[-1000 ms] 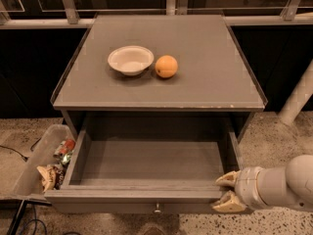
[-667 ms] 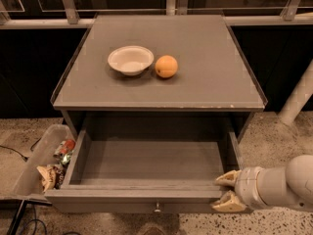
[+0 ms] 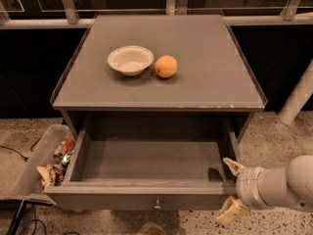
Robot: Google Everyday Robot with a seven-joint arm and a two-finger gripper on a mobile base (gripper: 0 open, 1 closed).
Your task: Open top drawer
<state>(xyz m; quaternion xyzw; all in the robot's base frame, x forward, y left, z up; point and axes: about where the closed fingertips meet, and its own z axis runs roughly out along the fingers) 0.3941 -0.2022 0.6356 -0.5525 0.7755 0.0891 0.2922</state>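
The top drawer (image 3: 146, 199) of the grey cabinet stands pulled far out toward me, showing its plain grey box interior (image 3: 149, 160). Its small round metal knob (image 3: 157, 204) sits at the centre of the front panel. My gripper (image 3: 231, 187) is at the drawer's front right corner, on a white arm coming in from the right. Its two tan fingers are spread apart, one (image 3: 234, 166) above the corner and one (image 3: 230, 211) below it, holding nothing. Any lower drawers are out of view.
A white bowl (image 3: 130, 59) and an orange (image 3: 166, 66) sit on the cabinet top (image 3: 205, 77). A clear bin (image 3: 34, 175) with wrappers stands on the floor at left, with cables near it. A white post (image 3: 298, 97) rises at right. Railings run behind.
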